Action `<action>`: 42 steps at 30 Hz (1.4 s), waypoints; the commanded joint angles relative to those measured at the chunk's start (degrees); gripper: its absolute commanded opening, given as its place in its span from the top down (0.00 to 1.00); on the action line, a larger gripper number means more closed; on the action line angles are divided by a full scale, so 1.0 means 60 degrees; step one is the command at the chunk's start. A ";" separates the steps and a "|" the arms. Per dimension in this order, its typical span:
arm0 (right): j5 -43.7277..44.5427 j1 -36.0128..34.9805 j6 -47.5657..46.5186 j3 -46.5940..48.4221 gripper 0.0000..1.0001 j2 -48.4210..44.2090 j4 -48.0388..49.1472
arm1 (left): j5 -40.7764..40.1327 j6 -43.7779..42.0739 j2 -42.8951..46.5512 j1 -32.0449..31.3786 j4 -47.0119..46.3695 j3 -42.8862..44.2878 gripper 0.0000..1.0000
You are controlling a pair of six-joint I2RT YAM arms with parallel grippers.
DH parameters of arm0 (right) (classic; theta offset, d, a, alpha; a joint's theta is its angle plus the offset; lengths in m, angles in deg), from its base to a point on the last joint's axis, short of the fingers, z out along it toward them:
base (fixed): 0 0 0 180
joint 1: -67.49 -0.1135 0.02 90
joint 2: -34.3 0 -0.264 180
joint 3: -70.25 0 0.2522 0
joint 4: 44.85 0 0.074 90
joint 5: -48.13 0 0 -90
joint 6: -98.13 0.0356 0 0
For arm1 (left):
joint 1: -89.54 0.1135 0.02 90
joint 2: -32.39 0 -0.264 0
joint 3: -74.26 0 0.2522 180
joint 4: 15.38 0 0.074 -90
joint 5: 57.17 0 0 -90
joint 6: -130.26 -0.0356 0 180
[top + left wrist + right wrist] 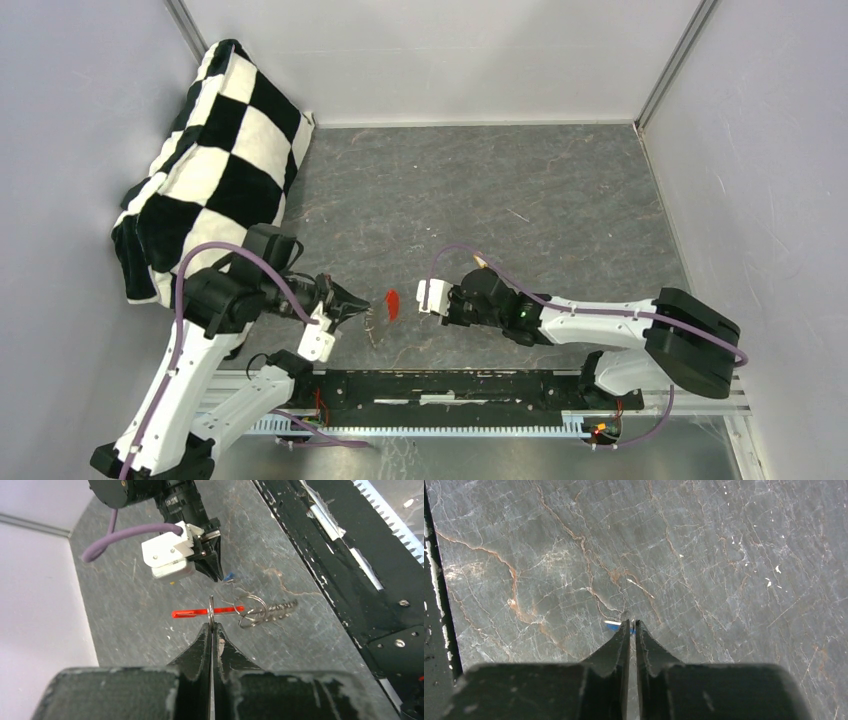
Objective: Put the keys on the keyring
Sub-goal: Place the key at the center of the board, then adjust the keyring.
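- Grey marbled desk [520, 200] fills a pale-walled booth, with a checked cloth [215, 150] heaped in the far left corner.
- At the left gripper [211, 626] the jaws are pressed together on the keyring [190, 613]. They hold it above the desk, edge-on to the wrist camera, so it shows as a thin silver sliver standing up from the tips.
- At the right gripper [632, 623] the jaws stand almost together with only a slit between them. The blue-capped key [229, 576] is nipped at their very tips. How firm that hold is cannot be told.
- Just beyond the left tips, the other keys [275, 610] hang from the keyring on thin wire loops, on the side towards the black rail [450, 385].
- The two grippers face each other tip to tip, near but apart, and the blue-capped key is just off the keyring, not touching it.
- The step in hand looks to be threading the blue-capped key onto the keyring.
- To do it well, the left arm should keep the keyring steady and present a free stretch of it, away from the hanging keys.
- The right arm should line the key's hole up with the ring's opening and feed it slowly along the ring's curve.
- With so little of the key in the grip it could twist or drop, so any push should be light.
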 commanded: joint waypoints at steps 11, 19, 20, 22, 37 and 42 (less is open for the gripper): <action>-0.0662 0.0269 -0.0769 0.1409 0.54 -0.1238 0.0657 | -0.0631 0.1602 -0.0176 -0.0050 0.0077 -0.0066 0.98; -0.3366 0.0237 -0.0911 0.3169 0.43 -0.2124 0.0112 | -0.1090 0.1623 -0.0088 -0.0050 -0.0414 -0.0454 0.98; -0.3586 0.0164 -0.0893 0.3377 0.41 -0.2022 0.0003 | -0.1151 0.1663 -0.0100 -0.0050 -0.0474 -0.0489 0.98; -0.3901 -0.0051 -0.0934 0.3771 0.41 -0.1803 -0.0244 | -0.1240 0.1757 -0.0117 -0.0051 -0.0566 -0.0521 0.98; -0.3397 -0.1047 -0.0980 0.4547 0.50 -0.0765 -0.0626 | -0.1159 0.3164 -0.0240 -0.0053 -0.1346 -0.0491 0.98; -0.2970 -0.1145 -0.0994 0.4777 0.53 -0.0449 -0.0772 | -0.1159 0.3338 -0.0260 -0.0052 -0.1407 -0.0438 0.98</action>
